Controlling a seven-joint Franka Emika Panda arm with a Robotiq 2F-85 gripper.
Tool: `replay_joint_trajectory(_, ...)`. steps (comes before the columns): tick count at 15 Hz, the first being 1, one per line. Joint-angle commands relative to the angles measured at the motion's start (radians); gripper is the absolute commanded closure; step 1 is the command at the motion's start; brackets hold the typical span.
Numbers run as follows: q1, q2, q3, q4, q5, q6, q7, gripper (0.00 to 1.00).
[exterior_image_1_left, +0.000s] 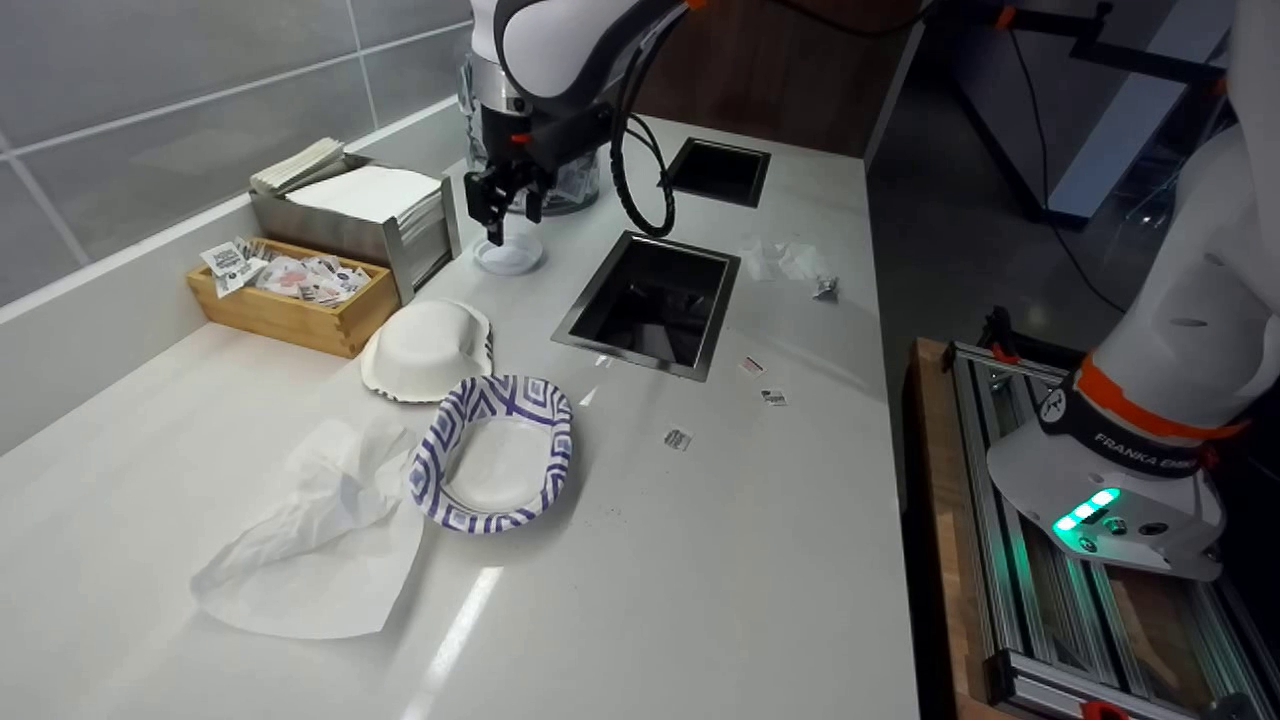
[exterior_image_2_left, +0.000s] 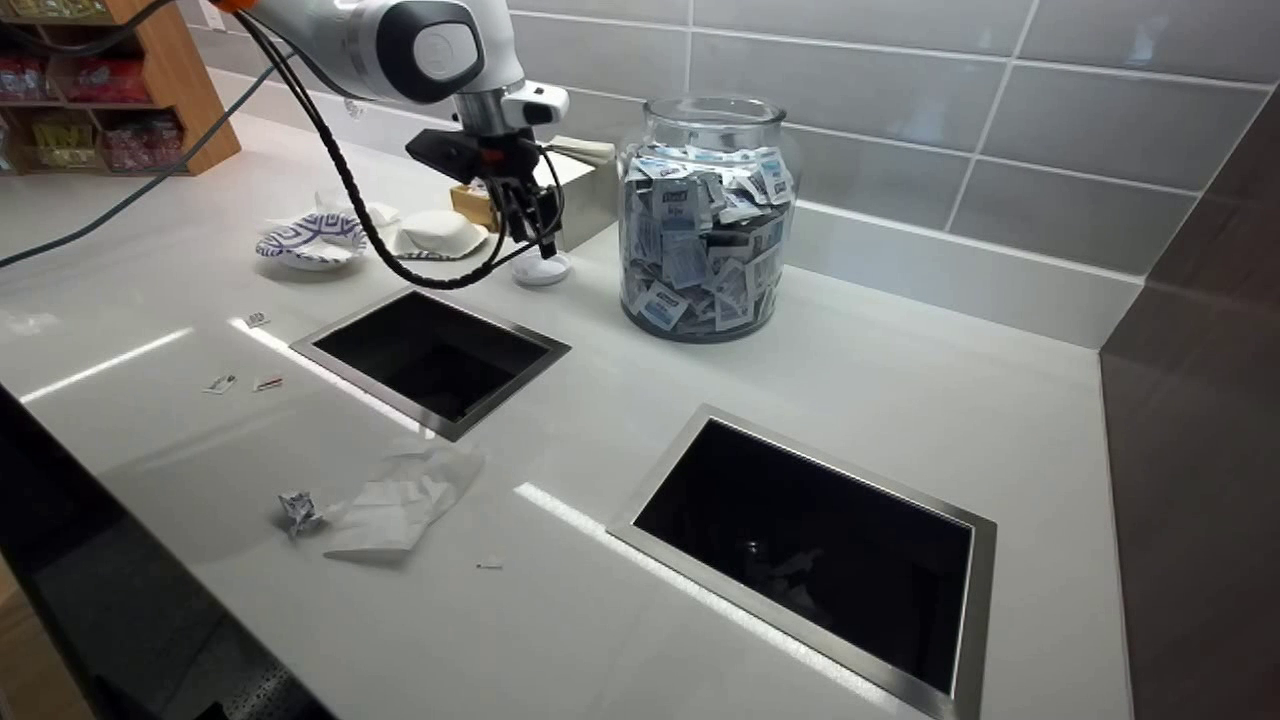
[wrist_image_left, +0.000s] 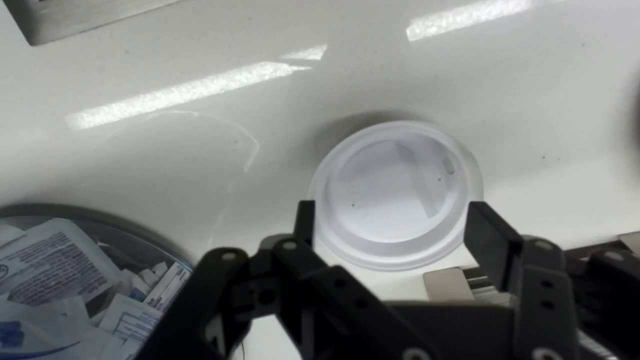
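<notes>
Wrist view, one hand (wrist_image_left: 391, 222), one lid (wrist_image_left: 392, 187), one jar (wrist_image_left: 117, 239)

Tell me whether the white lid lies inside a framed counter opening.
No: in an exterior view, the white lid lies on the counter, apart from the framed opening nearest it.
</notes>
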Motion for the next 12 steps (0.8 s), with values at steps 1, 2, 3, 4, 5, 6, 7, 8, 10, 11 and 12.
replay_joint_trajectory(1, -0.032, -0.036, 0.002, -0.060, 0.006, 0.029, -0.046, 0.00)
replay_joint_trajectory(2, -0.043, -0.031, 0.002, -0.063, 0.010, 0.035, -0.057, 0.00)
replay_joint_trajectory(3, -0.053, -0.027, 0.004, -0.067, 0.015, 0.038, -0.068, 0.00)
replay_joint_trajectory(4, -0.065, -0.021, 0.008, -0.068, 0.024, 0.039, -0.079, 0.00)
replay_joint_trajectory(5, -0.074, -0.015, 0.012, -0.068, 0.031, 0.050, -0.088, 0.00)
replay_joint_trajectory(6, -0.084, -0.010, 0.017, -0.068, 0.044, 0.055, -0.099, 0.00)
replay_joint_trajectory(7, -0.092, -0.004, 0.023, -0.067, 0.054, 0.064, -0.111, 0.00)
replay_joint_trajectory(8, -0.100, 0.003, 0.030, -0.065, 0.067, 0.071, -0.122, 0.00)
replay_joint_trajectory(10, -0.115, 0.022, 0.047, -0.052, 0.100, 0.080, -0.151, 0.00)
replay_joint_trajectory(11, -0.119, 0.030, 0.054, -0.048, 0.113, 0.086, -0.162, 0.06)
replay_joint_trajectory(12, -0.124, 0.038, 0.061, -0.041, 0.127, 0.090, -0.173, 0.27)
